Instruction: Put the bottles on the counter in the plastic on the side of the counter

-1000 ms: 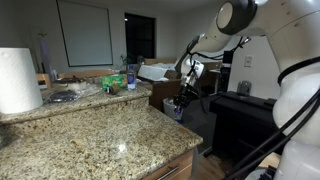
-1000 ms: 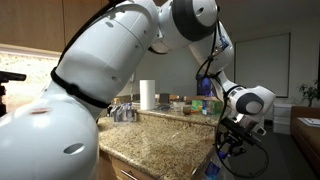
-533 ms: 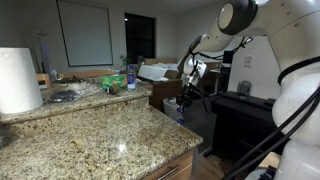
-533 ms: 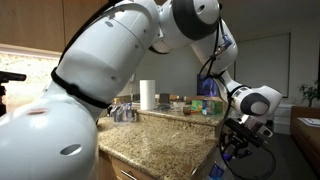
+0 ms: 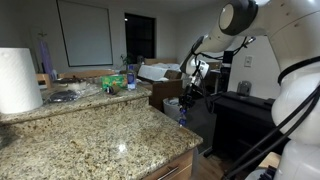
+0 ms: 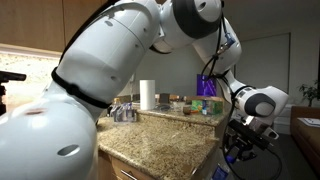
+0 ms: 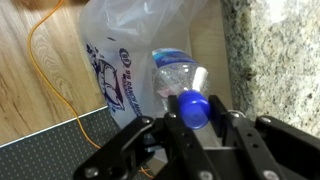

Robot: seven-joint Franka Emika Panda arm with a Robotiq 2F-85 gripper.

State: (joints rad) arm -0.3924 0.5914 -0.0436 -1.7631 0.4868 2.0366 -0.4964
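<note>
The wrist view alone shows the grip: the jaws are clamped on a clear water bottle (image 7: 178,78), with one finger (image 7: 172,130) on each side of its blue rounded end, which faces the camera. Just beyond the bottle lies the whitish plastic bag (image 7: 115,55) with blue print. The bottle's far end overlaps the bag in this view; contact between them cannot be determined. The edge of the speckled granite worktop (image 7: 280,45) runs down the right side, and wooden flooring (image 7: 35,90) crossed by an orange cable (image 7: 48,60) fills the left. Both exterior views place the arm (image 5: 205,50) just off the side edge of the worktop with the wrist pointing downward; there the held bottle appears only as a small dark-and-blue shape. An exterior view adds what the wrist view lacks: a paper-towel roll (image 5: 15,80) at the near left of the worktop, a second bottle (image 5: 131,78) standing at its far end, and a brown sofa (image 5: 160,92) behind.
</note>
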